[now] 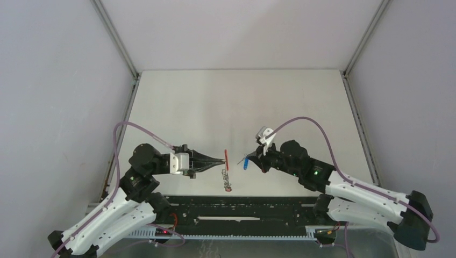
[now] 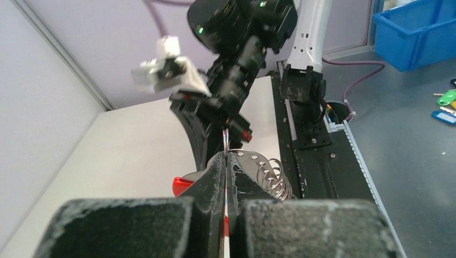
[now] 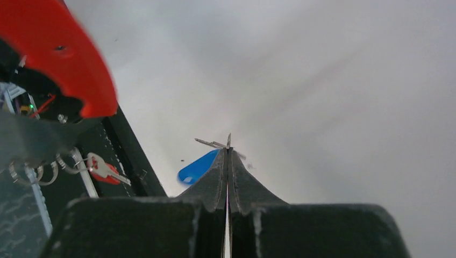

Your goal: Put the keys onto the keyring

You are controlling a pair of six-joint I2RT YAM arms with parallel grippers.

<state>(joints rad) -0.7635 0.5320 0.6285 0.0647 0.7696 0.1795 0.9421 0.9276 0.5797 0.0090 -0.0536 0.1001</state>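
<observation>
I see left jaws clenched on the keyring [image 1: 226,172] mid-frame, right jaws clenched on the blue-tagged key [image 1: 246,162] just beside it.

Red, silver keyring [image 3: 70,70]; blue-tagged key [image 3: 196,166]; red-tagged key [image 3: 103,169].

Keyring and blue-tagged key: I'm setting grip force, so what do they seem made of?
Keyring: red band looks like glossy plastic, evenly coloured; rings glint like bright steel wire. Key: blue tag seems smooth plastic; blade thin and silvery, probably metal.
</observation>
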